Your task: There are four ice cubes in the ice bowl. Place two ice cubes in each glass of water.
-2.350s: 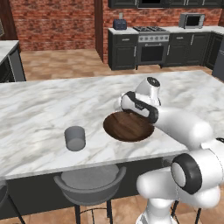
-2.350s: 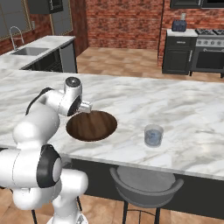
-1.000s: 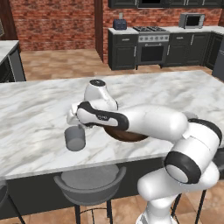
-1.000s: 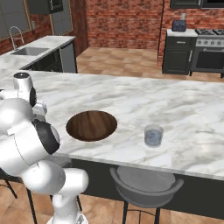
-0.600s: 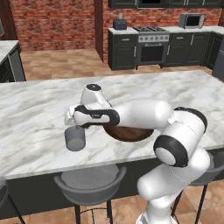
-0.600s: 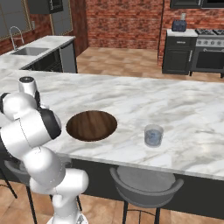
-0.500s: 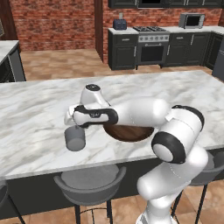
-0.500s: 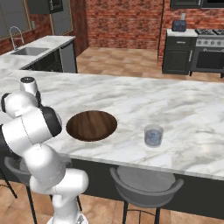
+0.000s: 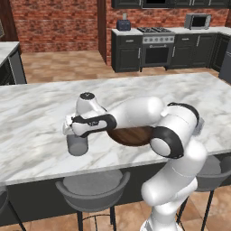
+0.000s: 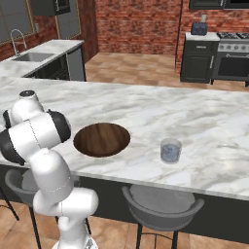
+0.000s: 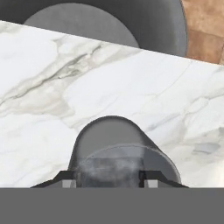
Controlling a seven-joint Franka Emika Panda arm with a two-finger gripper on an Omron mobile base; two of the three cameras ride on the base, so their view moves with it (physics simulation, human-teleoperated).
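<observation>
Two grey-blue tumblers on the marble island, well apart. Left glass [image 9: 77, 144] near the front edge, directly under the gripper [image 9: 68, 131]; from the hand camera, same glass [image 11: 118, 153] seen from above, straddled by the two dark fingertips [image 11: 65, 183] at its lower rim. Jaws parted about halfway; impossible to tell whether a cube sits between them. Right glass [image 10: 170, 150] alone on open marble, just right of the ice bowl [image 10: 101, 139], with pale bluish contents.

Ice bowl between the two tumblers, dark brown with visible grain. From the left base camera, about half of the bowl [image 9: 135, 136] showing beneath the outstretched white arm [image 9: 135, 113], which crosses over its far part. From the right base camera, bowl fully visible, flat and dark, no pale cube outlines distinguishable inside at this size. Ice cubes too faint to pick out anywhere, whether in bowl, glass or jaws.

In the right base camera, gripper and left glass hidden behind the robot's own white shoulder and elbow [image 10: 36, 131] at the left edge.

Island top [image 9: 40, 108] white marble with grey veining, long and broad. Grey bucket stools [image 9: 92, 189] tucked under the near edge; another stool [image 10: 163, 206] under the right glass's side. Beyond: red brick walls, terracotta tile floor, dark cabinets with a steel range [image 9: 156, 47], a microwave [image 9: 197, 21], a toaster [image 9: 123, 23]. Off to the left in the right base camera, a second counter with a sink and faucet [image 10: 18, 39].
</observation>
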